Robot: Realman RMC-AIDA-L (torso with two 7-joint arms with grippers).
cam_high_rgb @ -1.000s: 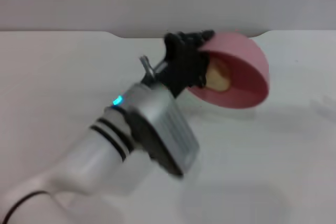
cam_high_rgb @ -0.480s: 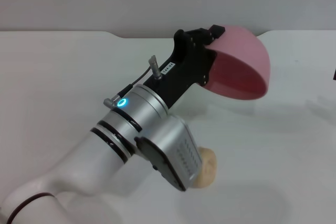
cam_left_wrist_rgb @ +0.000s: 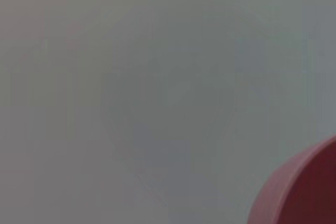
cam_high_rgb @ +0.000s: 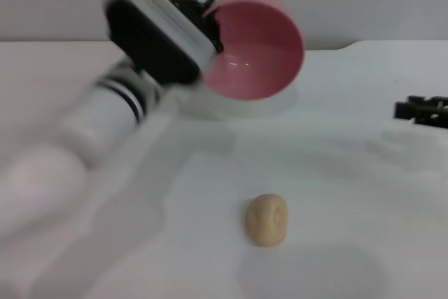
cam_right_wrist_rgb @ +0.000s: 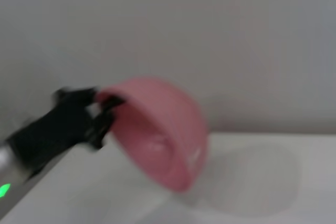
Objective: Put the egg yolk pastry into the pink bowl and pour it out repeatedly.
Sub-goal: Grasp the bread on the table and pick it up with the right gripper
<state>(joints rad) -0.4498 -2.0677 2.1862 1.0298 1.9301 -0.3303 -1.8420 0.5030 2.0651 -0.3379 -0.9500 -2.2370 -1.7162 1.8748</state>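
Jaws of the left gripper (cam_high_rgb: 208, 22) are clamping the pink bowl's (cam_high_rgb: 255, 50) rim, tilting it empty; the egg yolk pastry (cam_high_rgb: 267, 220) is lying on the bench (cam_high_rgb: 350, 194).

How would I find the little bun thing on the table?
Start at the pink bowl that the left hand holds tipped up at the back of the white table. Come toward the near edge: the egg yolk pastry lies alone, small, round, beige.
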